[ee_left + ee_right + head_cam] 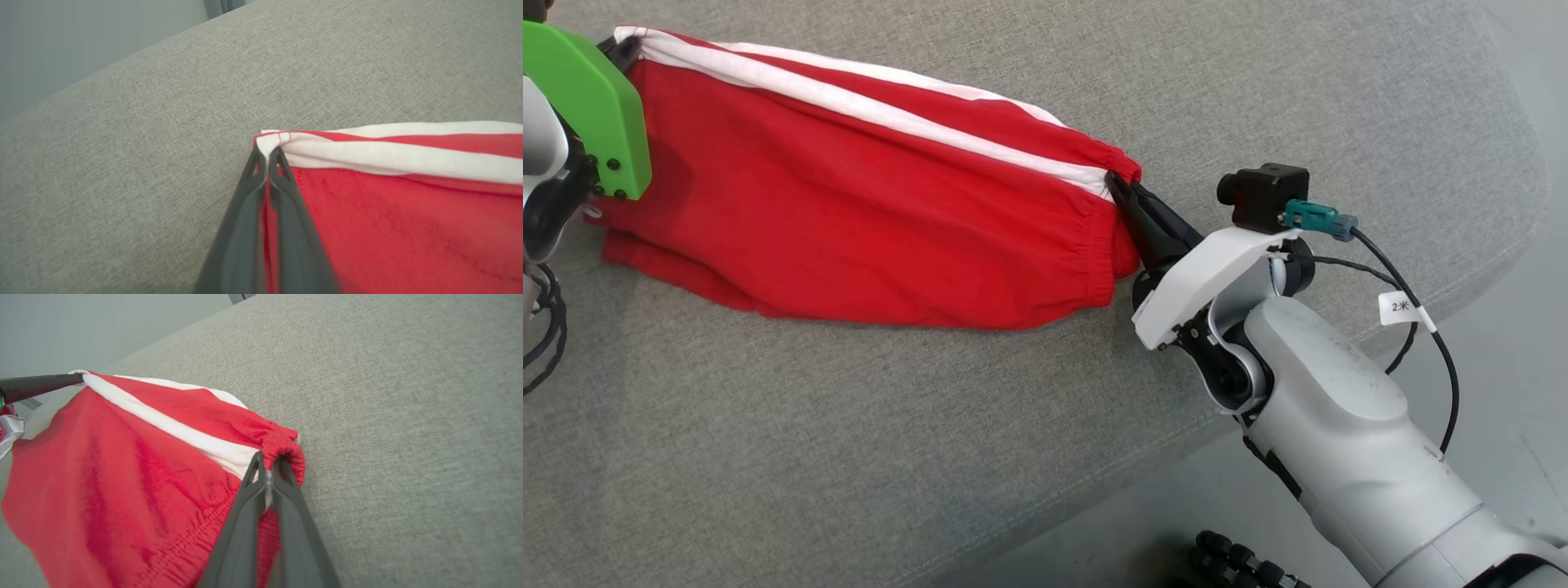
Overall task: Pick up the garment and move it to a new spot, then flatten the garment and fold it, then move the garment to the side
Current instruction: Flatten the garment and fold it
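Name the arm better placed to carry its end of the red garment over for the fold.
Right, probably. Both tools are shut on the garment: the right tool pinches the gathered waistband corner, the left tool the striped hem corner. Grey cushion lies open around the right arm.

Surface under me is a grey woven fabric pad (849, 457), plain weave, no print. It has a rounded corner on my right, and a stitched seam (1478, 269) runs just inside that edge. Past the edge there's smooth pale grey floor (1523, 384). In both wrist views the pad's far edge meets a flat pale grey background (81, 36). Could be wall or floor, too blurred to call. A dark grey upright strip (218, 6) is cropped at the top edge there.
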Available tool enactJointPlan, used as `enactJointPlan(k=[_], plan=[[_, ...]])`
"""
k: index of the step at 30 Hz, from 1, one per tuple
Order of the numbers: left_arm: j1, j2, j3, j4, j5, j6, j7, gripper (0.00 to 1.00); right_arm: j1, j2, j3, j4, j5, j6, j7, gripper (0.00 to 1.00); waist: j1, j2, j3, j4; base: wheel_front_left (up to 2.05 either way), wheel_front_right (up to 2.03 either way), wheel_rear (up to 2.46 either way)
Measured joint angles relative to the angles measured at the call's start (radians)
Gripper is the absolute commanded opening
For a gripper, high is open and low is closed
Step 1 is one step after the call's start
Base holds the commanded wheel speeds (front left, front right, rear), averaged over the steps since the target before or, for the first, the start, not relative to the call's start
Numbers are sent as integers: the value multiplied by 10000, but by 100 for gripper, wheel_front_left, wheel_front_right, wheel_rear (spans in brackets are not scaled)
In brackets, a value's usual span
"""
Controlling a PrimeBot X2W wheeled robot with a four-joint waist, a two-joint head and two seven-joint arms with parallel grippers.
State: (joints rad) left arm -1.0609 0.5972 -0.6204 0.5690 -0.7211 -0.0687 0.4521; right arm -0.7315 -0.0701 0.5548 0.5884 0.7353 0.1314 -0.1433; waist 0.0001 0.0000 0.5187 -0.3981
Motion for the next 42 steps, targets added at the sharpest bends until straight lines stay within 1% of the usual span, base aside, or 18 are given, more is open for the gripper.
enactJointPlan(k=[1,2,3,4,6,7,11,18,24,28,30,35,42], plan=[[-4,-4,-6,15,0,19,0,0,-37,-13,48,75,12,0,-56,3,0,0,-11,16,0,0,0],[-4,-13,-2,36,-2,54,31,0,-80,-21,77,151,23,0,-98,26,0,0,-25,31,0,0,0],[-4,-31,-4,58,-12,73,58,0,-117,-33,105,201,50,2,-161,58,0,0,-43,49,0,0,0],[-4,-52,-8,56,-27,84,100,7,-130,-42,127,257,92,0,-188,98,0,0,-69,68,0,0,0],[-3,-109,0,40,-86,146,104,71,-133,-82,180,351,111,0,-297,100,0,0,-135,108,0,0,0],[-1,-134,6,40,-136,163,121,100,-135,-115,203,395,117,0,-349,100,0,0,-175,128,0,0,0],[58,-174,0,56,-255,188,171,100,-141,-251,286,523,217,0,-435,100,0,0,-375,207,0,0,0],[491,-151,-13,-38,-550,261,539,100,-31,-756,178,558,347,0,-602,100,0,0,-889,425,0,0,0],[1403,-165,295,-192,-1131,481,290,100,608,-1175,-255,391,360,-2,-750,100,0,0,-1374,634,0,0,0],[1960,-176,451,-255,-1438,621,52,100,955,-1279,-522,167,353,-2,-798,100,0,0,-1609,724,0,0,0],[2297,-211,520,-286,-1515,763,-150,100,1187,-1310,-706,-12,313,-2,-817,100,-1,0,-1723,774,0,0,0],[2954,-527,644,-270,-1701,1005,-625,100,1661,-1292,-1162,-522,125,-2,-784,100,-1,0,-1705,798,0,0,0],[3224,-1028,700,109,-1760,1310,-1244,100,2159,-1170,-1837,-1175,-240,-2,-598,100,-1,0,-1446,725,0,0,0]])
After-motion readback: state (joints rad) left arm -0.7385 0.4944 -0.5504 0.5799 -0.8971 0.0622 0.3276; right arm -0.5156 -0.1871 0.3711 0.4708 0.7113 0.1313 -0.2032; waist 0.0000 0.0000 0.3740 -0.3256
